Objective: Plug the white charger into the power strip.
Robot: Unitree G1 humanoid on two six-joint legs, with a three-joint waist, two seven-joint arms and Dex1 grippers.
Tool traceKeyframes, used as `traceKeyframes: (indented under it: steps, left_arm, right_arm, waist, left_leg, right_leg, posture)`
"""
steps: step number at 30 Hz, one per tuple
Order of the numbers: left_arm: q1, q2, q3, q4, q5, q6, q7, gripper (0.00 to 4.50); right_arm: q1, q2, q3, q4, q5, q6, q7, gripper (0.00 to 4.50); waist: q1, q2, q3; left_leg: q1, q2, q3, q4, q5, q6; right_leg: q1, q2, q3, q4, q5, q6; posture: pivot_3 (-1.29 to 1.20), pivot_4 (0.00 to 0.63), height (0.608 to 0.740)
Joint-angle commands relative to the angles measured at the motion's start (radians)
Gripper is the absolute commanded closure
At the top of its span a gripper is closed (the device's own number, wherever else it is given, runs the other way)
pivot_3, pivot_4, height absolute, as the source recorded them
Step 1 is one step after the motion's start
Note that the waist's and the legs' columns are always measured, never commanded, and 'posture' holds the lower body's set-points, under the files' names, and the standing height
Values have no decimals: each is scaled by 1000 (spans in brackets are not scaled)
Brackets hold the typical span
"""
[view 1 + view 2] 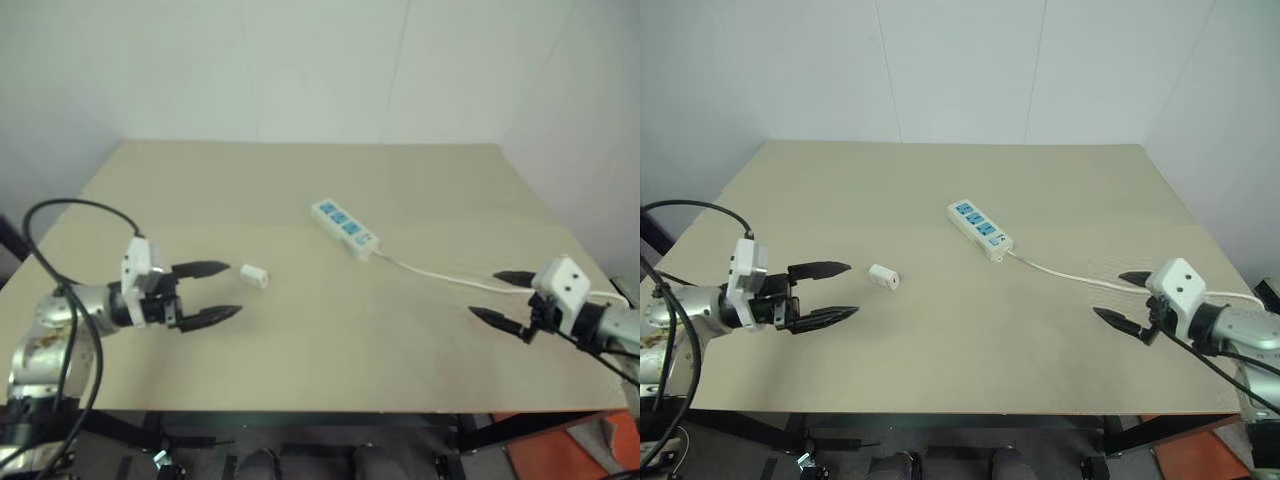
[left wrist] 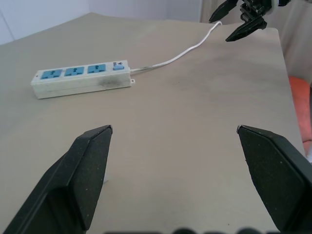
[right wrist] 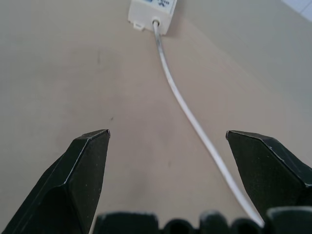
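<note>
Beige, matte worktop (image 1: 940, 340), smooth and bare save for two white plastic pieces. White charger (image 1: 884, 277) lying on its side left of centre in the right eye frame: tiny, boxy, hard-edged, nothing touching it. Power strip (image 1: 979, 229) resting flat at centre, angled from upper left to lower right: long narrow bar, glossy white shell, three blue socket faces upward, thin white cord (image 1: 1070, 274) trailing off toward the right edge. Charger and strip well apart.

Judged as the opening step: pickup not yet made, nothing plugged. Left gripper (image 1: 838, 291) hovering just left of the charger, black tapered fingers spread wide, holding nothing. Right gripper (image 1: 1122, 298) at the lower right, beside the cord, likewise spread and empty.

Next move, by this reading: left gripper forward so the fingers straddle the small block, then a close across its flat sides. Care called for, since so small and slick a body may skid on the smooth surface. Prong end too small to make out.
</note>
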Motion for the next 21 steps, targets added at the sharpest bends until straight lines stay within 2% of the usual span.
traceKeyframes:
  steps: [1, 18, 21]
  left_arm:
    - [-14, 20, 17, -19, -19, -16, -18, 26]
    - [-42, 12, -16, 41, 16, -64, -38, 26]
    - [-44, 7, -17, 42, 8, -65, -45, 26]
  right_arm:
    - [7, -34, -68, -62, 33, 30, -14, 0]
    - [58, -53, -107, -122, 44, 55, -22, 0]
    - [31, -37, -85, -126, 49, 64, -21, 0]
  waist:
    - [-3, 0, 0]
    - [-1, 0, 0]
    - [-4, 0, 0]
  left_leg:
    - [0, 0, 0, 0, 0, 0]
    - [0, 0, 0, -2, 0, 0]
    - [0, 0, 0, -2, 0, 0]
  right_leg:
    - [0, 0, 0, 0, 0, 0]
    - [0, 0, 0, -2, 0, 0]
    - [0, 0, 0, -2, 0, 0]
  posture:
    - [0, 150, 740]
    - [0, 150, 740]
    - [0, 150, 740]
